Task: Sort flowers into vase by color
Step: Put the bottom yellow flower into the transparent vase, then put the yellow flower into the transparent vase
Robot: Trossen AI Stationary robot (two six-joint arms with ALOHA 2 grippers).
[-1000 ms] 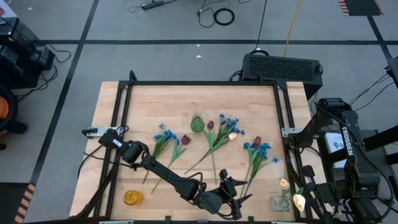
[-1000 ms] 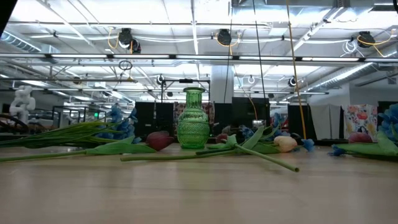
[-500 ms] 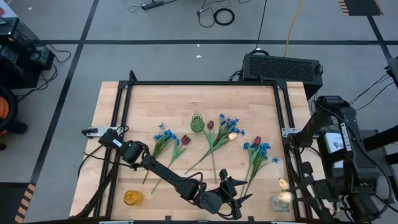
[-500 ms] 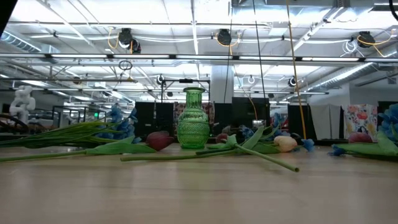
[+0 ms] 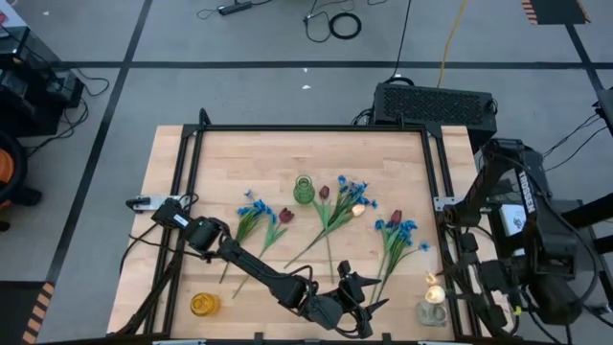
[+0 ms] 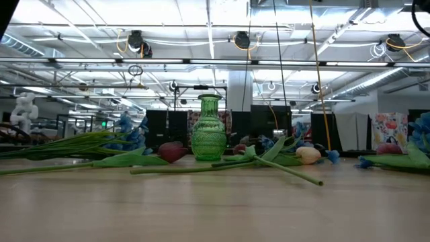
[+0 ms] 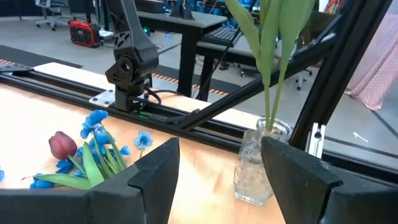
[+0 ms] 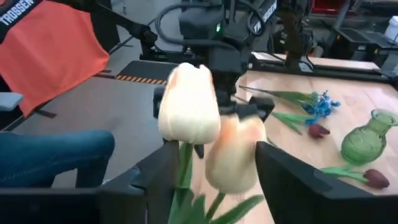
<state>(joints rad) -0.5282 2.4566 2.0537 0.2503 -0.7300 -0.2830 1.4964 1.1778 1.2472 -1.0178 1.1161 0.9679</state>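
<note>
Two cream tulips [image 8: 188, 104] stand in my clear vase [image 5: 432, 312] at the table's near right corner; my right gripper [image 8: 214, 168], open, holds nothing but brackets them, so withdrawing carelessly could topple the vase. My left gripper [image 5: 356, 292] waits open, empty, at the near edge.

"TROSSEN" on the right arm [image 5: 525, 195] and orange cloth [image 8: 43, 53]
</note>
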